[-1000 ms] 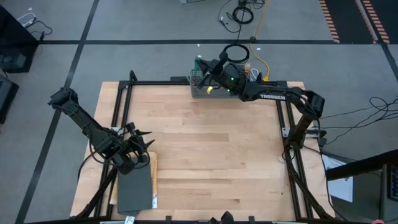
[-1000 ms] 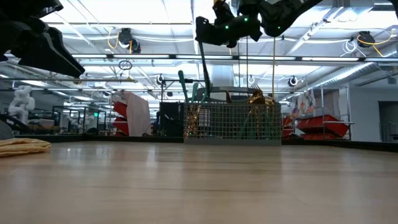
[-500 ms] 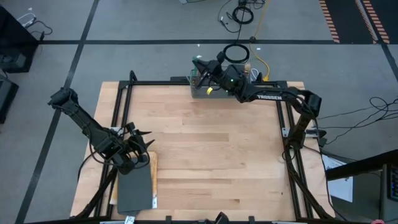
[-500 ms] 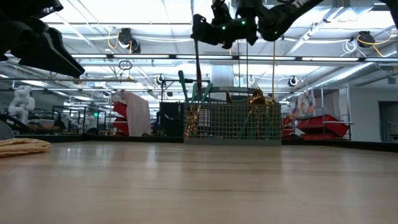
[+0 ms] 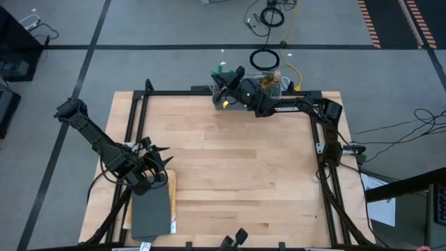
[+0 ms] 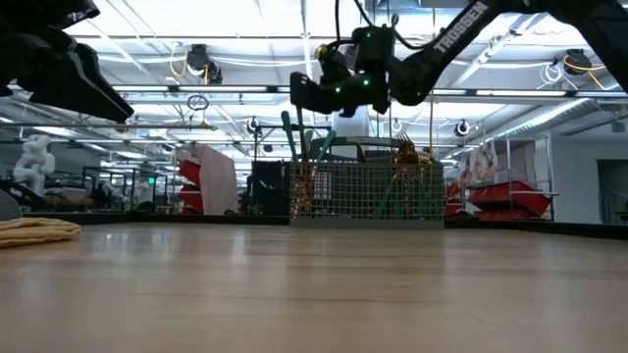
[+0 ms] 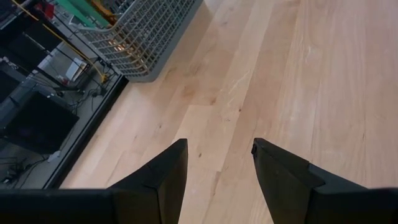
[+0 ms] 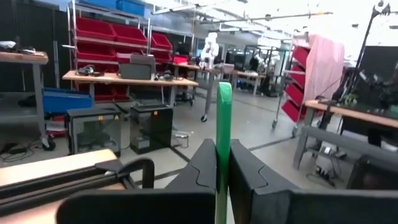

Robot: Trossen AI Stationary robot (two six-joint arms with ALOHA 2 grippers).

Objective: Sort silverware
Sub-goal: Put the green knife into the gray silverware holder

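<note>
The grey wire basket [image 6: 365, 191] stands at the table's far edge, with teal-green silverware handles [image 6: 290, 135] sticking up out of its left end and gold heads [image 6: 404, 155] showing farther right. My right gripper [image 6: 306, 93] hovers just above that left end, shut on one green-handled piece of silverware [image 8: 224, 112]. In the high view it [image 5: 220, 79] covers most of the basket. My left gripper [image 5: 157, 164] waits open at the table's near left, with only bare wood between its fingers [image 7: 219, 149]. My right gripper pinches the slim green handle [image 8: 224, 134] between its two fingers [image 8: 202, 168]. The fingers reach in about level from the table's right side and lie across the handle. The handle stands upright, its free end above the fingers. Its lower part is lost among the handles in the basket.
A dark grey mat [image 5: 151, 213] lies at the near left corner, beside a yellowish cloth [image 6: 39, 230]. A black frame rail [image 5: 230, 93] runs round the table. The wide wooden middle [image 5: 237, 174] holds nothing.
My right gripper has sunk toward the basket and gone a little toward the table's left edge, keeping the green-handled piece upright in its shut fingers. The piece has come down with it toward the basket's left end.
</note>
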